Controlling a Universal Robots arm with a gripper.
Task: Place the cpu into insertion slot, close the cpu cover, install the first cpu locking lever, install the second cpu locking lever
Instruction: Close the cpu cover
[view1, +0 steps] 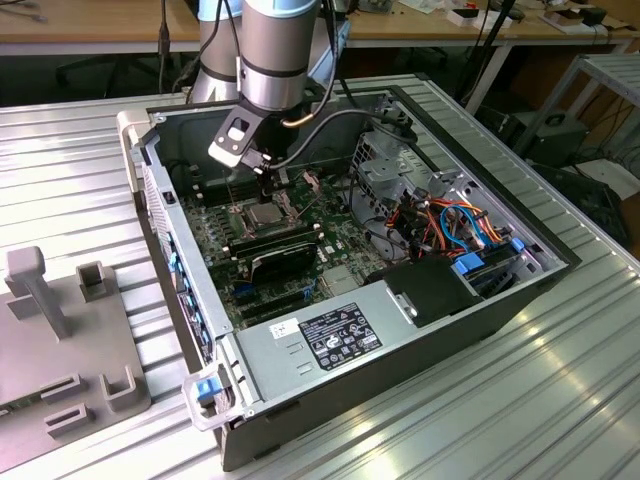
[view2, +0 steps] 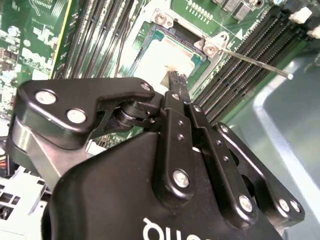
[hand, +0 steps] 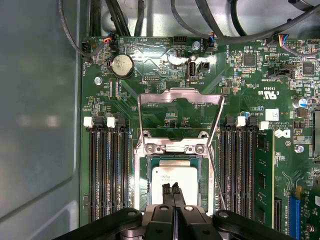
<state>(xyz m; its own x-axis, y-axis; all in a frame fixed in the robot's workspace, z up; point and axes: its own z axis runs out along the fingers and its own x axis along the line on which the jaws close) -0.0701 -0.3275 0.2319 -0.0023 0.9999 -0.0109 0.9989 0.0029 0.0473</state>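
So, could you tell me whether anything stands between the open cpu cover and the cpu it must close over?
Yes, the gripper itself: its shut tips are on or just above the cpu, which lies in the insertion slot, so they are in the path of the open cpu cover. Nothing else visible lies there.

— How was the arm (view1: 272, 50) finished?
— In silver-grey tubing with pale blue caps; a black cable (view1: 335, 122) was looped alongside.
— And the gripper (view2: 175, 76)?
— Black linkages were fastened with silver screws (view2: 180, 178).
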